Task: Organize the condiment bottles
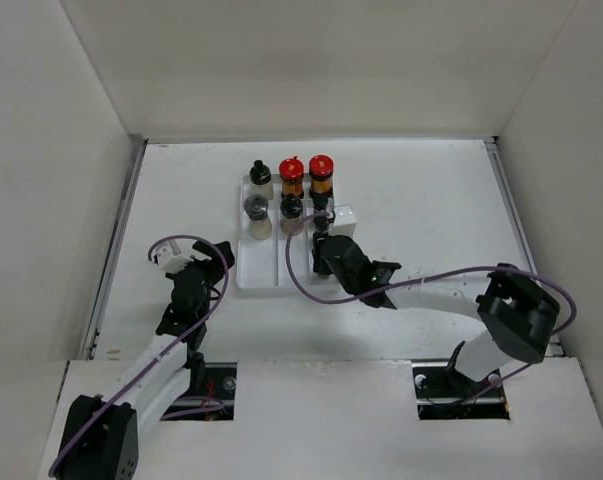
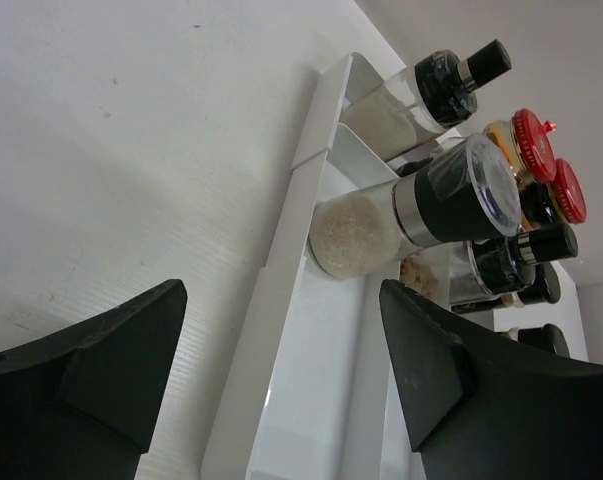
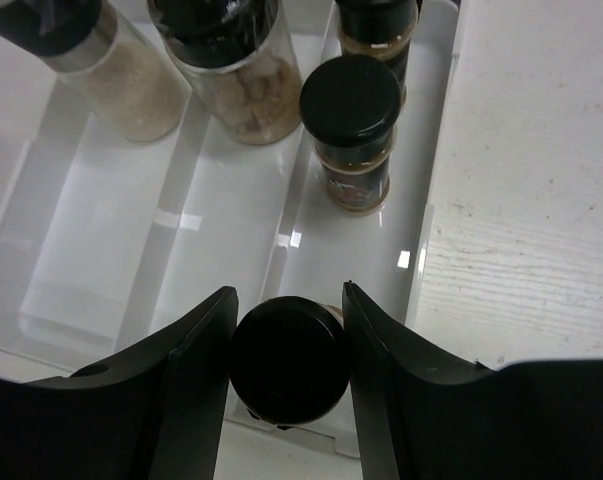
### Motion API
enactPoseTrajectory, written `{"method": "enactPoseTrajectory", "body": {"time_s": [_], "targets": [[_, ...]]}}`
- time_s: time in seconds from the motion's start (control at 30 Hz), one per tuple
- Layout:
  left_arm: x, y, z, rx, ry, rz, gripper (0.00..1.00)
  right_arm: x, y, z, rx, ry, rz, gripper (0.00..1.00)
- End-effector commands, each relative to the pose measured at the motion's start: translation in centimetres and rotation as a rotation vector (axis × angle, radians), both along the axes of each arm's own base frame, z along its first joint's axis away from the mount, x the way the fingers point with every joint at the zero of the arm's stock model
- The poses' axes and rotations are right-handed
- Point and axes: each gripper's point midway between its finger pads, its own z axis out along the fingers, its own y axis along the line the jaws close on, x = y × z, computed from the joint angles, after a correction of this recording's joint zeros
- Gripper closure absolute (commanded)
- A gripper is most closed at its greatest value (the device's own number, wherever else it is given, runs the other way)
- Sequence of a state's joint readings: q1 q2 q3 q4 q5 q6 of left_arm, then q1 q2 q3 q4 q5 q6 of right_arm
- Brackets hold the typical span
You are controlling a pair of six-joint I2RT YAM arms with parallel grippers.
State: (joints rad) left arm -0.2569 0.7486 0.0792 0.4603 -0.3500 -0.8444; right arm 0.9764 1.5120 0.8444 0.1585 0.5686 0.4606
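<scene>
Black right hand point(image 3: 286, 303) pinches small black-capped bottle point(image 3: 286, 375), lower centre.
Best lowered upright into the white plastic tray's point(image 3: 101, 260) right lane, clear of the second black-capped bottle point(image 3: 351, 110); left hand point(image 2: 281, 292) spread.

Glossy plastic tray point(image 3: 101, 260), smooth-capped bottle point(image 3: 286, 375)

white three-slot tray point(image 1: 256, 268) sits mid table point(image 1: 431, 200), right hand's little white camera point(image 1: 346, 219) just beside its right edge, plain white walls point(image 1: 311, 60) around.
</scene>
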Motion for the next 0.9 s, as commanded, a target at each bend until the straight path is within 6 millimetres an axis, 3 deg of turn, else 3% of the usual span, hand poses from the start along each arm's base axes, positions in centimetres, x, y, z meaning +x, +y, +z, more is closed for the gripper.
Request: {"method": "enactPoseTrajectory", "body": {"time_s": [0.0, 0.13, 0.23, 0.4, 0.53, 0.63, 0.73, 0.87], "targets": [[0.6, 0.3, 1.6, 0.012, -0.049, 0.019, 0.2, 1.4, 2.0, 2.3, 0.094, -0.075, -0.001, 0.63], [0.6, 0.3, 1.6, 0.023, -0.045, 0.02, 0.12, 1.7, 1.9, 0.9, 0.066, -0.072, -0.016, 0.58], [0.7, 0.5, 1.5, 0.028, -0.041, 0.033, 0.0, 1.3, 1.8, 1.2, 0.071, -0.077, -0.019, 0.39], [0.5, 0.8, 1.8, 0.044, -0.049, 0.043, 0.0, 1.0, 0.8, 3.7, 0.106, -0.118, -0.033, 0.22], [0.1, 1.3, 1.8, 0.044, -0.039, 0.062, 0.0, 0.5, -0.3, 6.5, 0.151, -0.164, -0.035, 0.03], [0.0, 1.5, 1.9, 0.04, -0.042, 0.072, 0.0, 0.6, -2.9, 8.3, 0.168, -0.206, -0.103, 0.0], [0.0, 1.6, 1.6, 0.036, -0.03, 0.076, 0.0, 1.6, -7.8, 9.6, 0.181, -0.25, -0.243, 0.0], [0.3, 1.4, 0.8, 0.027, 0.021, 0.077, 0.0, 2.3, -14.5, 8.3, 0.2, -0.233, -0.433, 0.0]]}}
